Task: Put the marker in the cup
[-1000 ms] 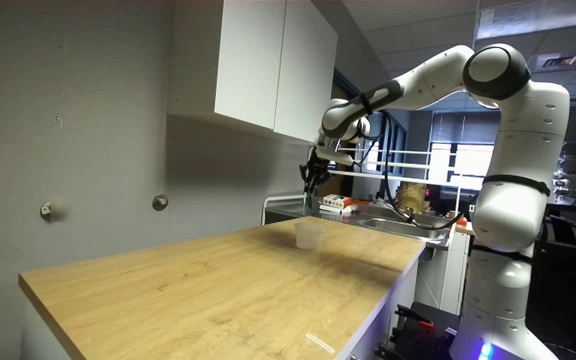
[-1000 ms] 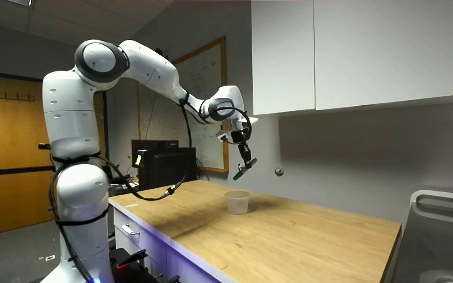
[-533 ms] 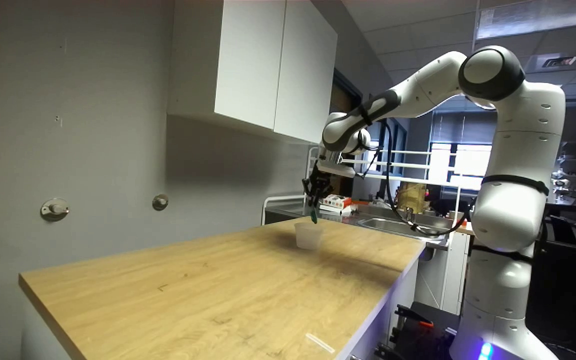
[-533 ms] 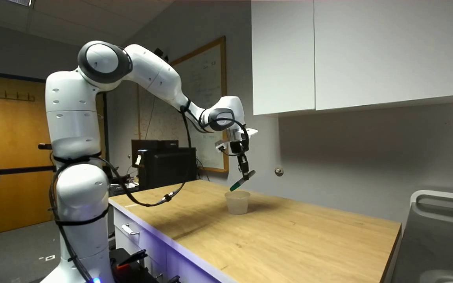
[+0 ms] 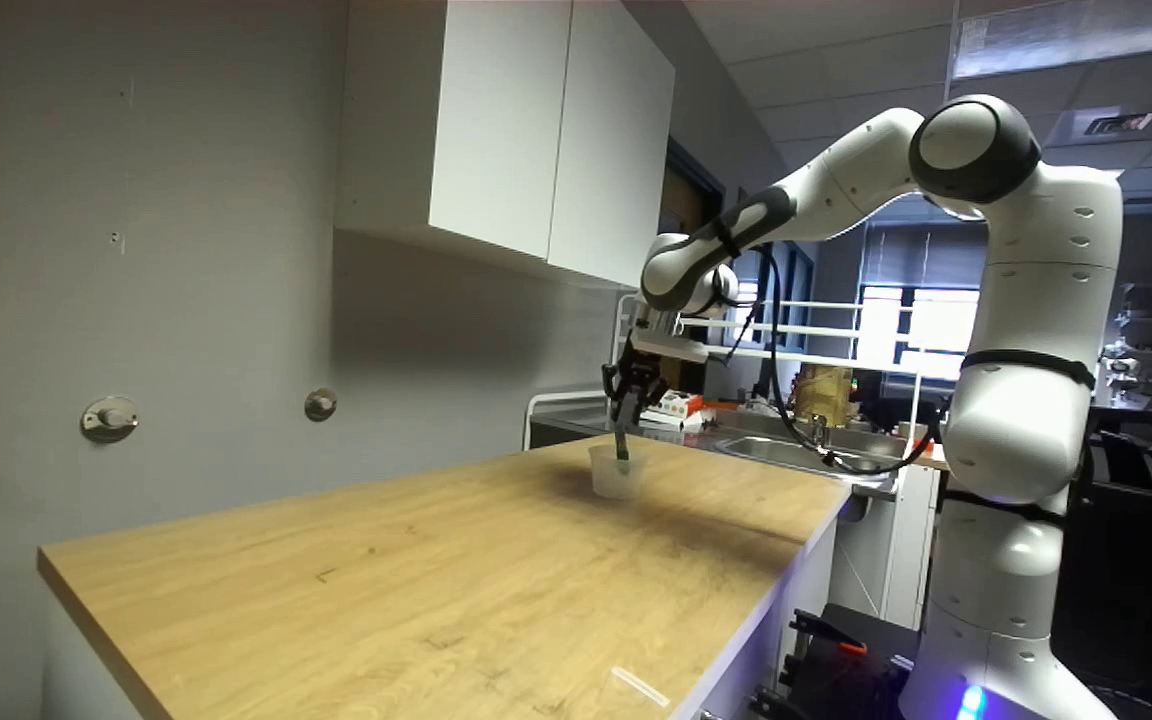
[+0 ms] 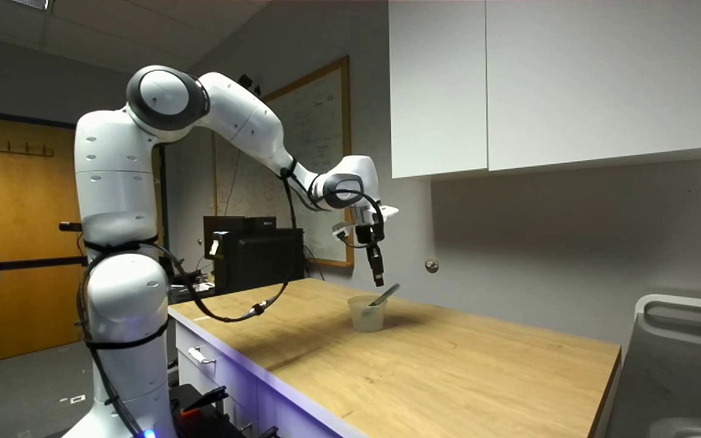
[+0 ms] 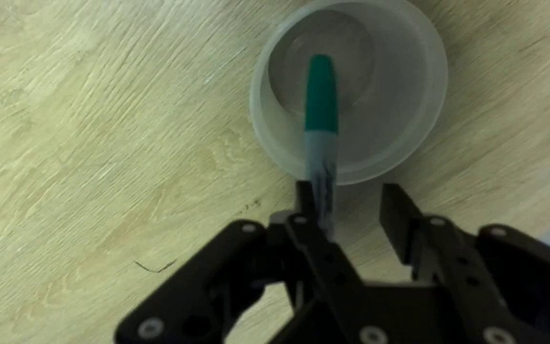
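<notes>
Marker [image 6: 385,295]: I see it in the cup [image 6: 367,320], tilted, green end down inside, grey end sticking out past the rim; whether its tip touches the cup's floor I cannot tell.
Cup: pale, translucent, upright on the wood-patterned countertop [image 6: 472,365].
Gripper [image 7: 349,196]: my wrist view shows the jaws spread, a clear gap between the fingertips [image 7: 396,212]; in an exterior view they are just above the marker, with space between.
Arm [image 6: 238,118]: I have it bent down over the cup, its black cable [image 6: 257,309] looping below.
Cupboard [image 5: 536,140]: white, above the countertop in both exterior views.
Sink [image 5: 786,458]: in an exterior view, beyond the countertop's far end.
</notes>
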Tool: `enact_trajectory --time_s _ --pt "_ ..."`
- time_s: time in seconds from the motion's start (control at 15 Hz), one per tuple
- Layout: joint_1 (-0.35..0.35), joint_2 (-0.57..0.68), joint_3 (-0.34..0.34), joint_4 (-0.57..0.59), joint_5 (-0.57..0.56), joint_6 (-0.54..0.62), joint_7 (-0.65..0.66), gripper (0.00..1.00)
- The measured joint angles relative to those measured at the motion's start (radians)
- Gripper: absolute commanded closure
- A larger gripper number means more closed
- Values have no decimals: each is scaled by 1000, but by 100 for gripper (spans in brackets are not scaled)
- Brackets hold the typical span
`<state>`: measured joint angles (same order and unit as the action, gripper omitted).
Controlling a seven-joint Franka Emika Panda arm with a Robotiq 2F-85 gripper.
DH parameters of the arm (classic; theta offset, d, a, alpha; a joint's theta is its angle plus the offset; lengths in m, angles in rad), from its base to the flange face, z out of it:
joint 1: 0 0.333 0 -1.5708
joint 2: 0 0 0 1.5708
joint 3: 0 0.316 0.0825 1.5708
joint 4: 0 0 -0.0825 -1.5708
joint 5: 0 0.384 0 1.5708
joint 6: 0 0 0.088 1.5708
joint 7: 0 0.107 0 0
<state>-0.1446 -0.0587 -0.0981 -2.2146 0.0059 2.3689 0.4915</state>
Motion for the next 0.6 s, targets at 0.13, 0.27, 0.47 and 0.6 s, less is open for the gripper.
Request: enact_trajectory --time_s 0.13,0.27,0.47,0.6 --pt "2 0 1 0 0 0 5 12" --pt "7 0 2 0 0 -1 7 1" --pt "15 0 8 0 -2 -2 7 0" --pt "21 0 11 1 -2 -2 8 0"
